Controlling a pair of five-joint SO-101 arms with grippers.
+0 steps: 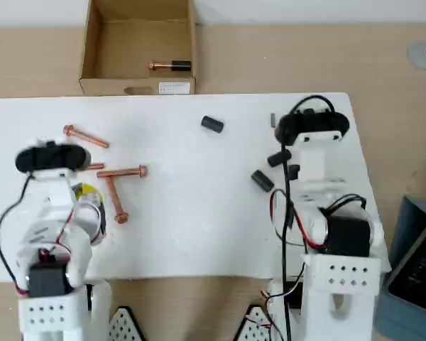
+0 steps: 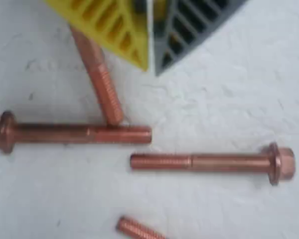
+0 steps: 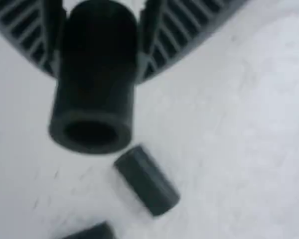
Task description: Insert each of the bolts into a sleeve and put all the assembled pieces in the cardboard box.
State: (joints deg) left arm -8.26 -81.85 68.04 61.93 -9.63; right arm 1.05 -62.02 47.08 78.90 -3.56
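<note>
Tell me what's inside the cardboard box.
In the cardboard box, one copper bolt pushed into a black sleeve lies against the near wall, toward the right. That wall covers the floor strip behind it.

A pale wooden desk (image 1: 35, 64) carries a large white sheet (image 1: 199, 227) over most of its middle, from just short of the far edge down close to the near edge. A round grey disc (image 1: 424, 55) with a dark spot lies flat near the far right corner. At the right edge stands a blue-grey box (image 1: 410, 307) with what looks like a dark keyboard (image 1: 420, 264) on it. A small grey sliver (image 1: 272, 119) lies near the sheet's far edge.
</note>
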